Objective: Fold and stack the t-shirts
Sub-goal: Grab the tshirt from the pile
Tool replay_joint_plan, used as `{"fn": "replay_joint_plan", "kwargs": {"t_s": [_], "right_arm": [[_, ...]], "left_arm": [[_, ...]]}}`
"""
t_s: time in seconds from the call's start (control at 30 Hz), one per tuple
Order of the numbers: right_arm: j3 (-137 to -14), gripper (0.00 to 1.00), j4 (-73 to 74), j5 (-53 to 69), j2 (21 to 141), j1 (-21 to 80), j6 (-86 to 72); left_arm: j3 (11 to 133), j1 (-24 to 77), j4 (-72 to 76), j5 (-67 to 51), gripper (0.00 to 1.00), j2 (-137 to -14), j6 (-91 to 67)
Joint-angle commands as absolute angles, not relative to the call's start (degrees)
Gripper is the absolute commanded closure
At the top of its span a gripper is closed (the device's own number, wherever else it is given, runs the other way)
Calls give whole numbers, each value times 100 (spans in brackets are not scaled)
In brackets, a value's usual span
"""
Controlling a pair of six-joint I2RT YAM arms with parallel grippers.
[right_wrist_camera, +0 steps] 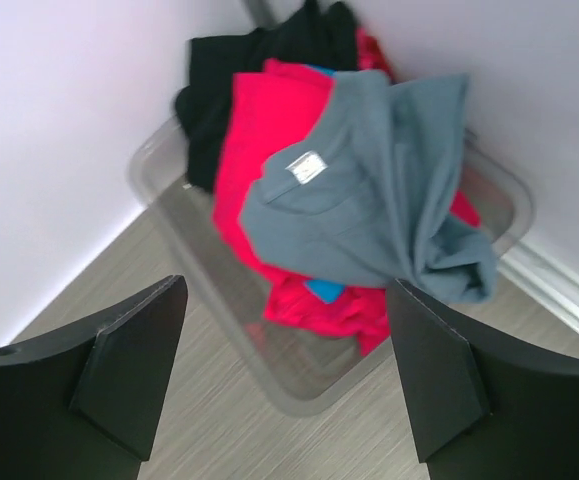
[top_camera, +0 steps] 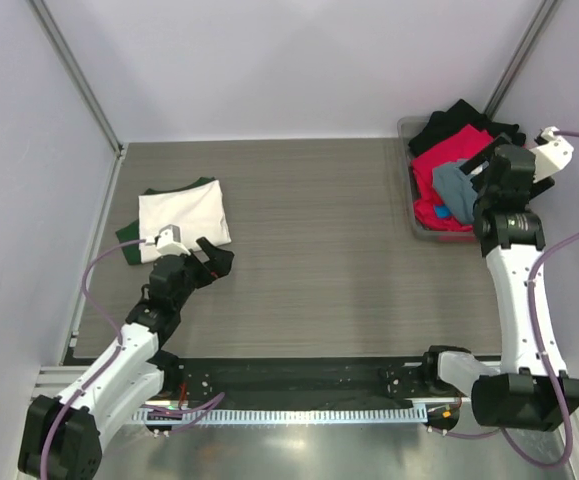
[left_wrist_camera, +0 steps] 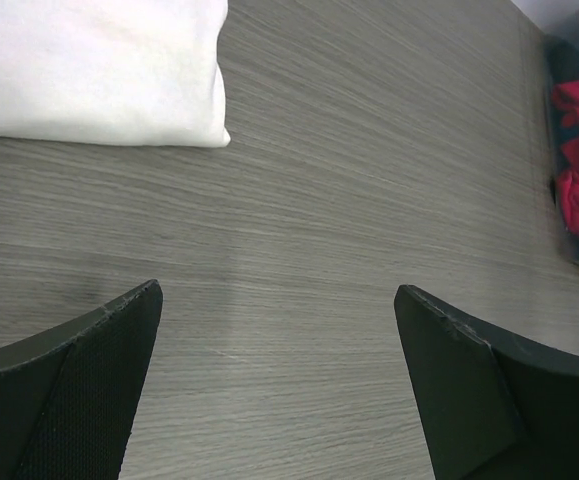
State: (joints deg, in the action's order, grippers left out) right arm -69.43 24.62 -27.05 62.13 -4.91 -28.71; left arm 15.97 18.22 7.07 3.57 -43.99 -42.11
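Hovering right gripper [right_wrist_camera: 284, 292] wide over limp, light blue-grey t-shirt [right_wrist_camera: 369, 185]. Likely best pinched at a bunched fold. Equally wide, empty at left gripper [left_wrist_camera: 277, 295].

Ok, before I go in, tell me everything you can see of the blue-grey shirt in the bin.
The blue-grey shirt is soft plain cloth, unfolded and crumpled, lying on top of the pile in the clear bin in the far right corner. Its collar faces up, showing a small white neck label. It rests on a red shirt; the open right gripper hovers above, not touching.
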Motion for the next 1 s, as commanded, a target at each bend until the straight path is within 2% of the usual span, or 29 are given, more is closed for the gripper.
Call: {"fn": "replay_joint_plan", "kwargs": {"t_s": [0.0, 0.2, 0.4, 0.47, 0.5, 0.57, 0.6, 0.63, 0.97], "right_arm": [[-7478, 13, 3032, -2963, 6887, -894, -2760], [-7892, 13, 3120, -2865, 7856, -1826, -2909], [-7901, 12, 2997, -2997, 8577, -2013, -3181], [-7945, 16, 2901, -3032, 8841, -2013, -3260], [-7971, 33, 2883, -3032, 8929, -2013, -3278], [-8094, 59, 2804, -2823, 9139, -2013, -3165], [-8173, 87, 2839, -2804, 9175, -2013, -3129], [-8217, 98, 2882, -2804, 9132, -2004, -3129], [-8428, 99, 2883, -3032, 7586, -1144, -2743]], "left_arm": [[1854, 1811, 1011, 44, 0, -4491, -4280], [1863, 1863, 1142, -176, 3, -4649, -4298], [1934, 1933, 1230, -281, 5, -4921, -4342], [1960, 1942, 1230, -299, 5, -4974, -4333], [1969, 1942, 1230, -325, 5, -5018, -4342], [1986, 1951, 1222, -334, 6, -5054, -4333], [1995, 1951, 1222, -343, 6, -5062, -4324], [2013, 1960, 1196, -343, 6, -5080, -4316], [2039, 1986, 1178, -343, 7, -5089, -4228]]}}
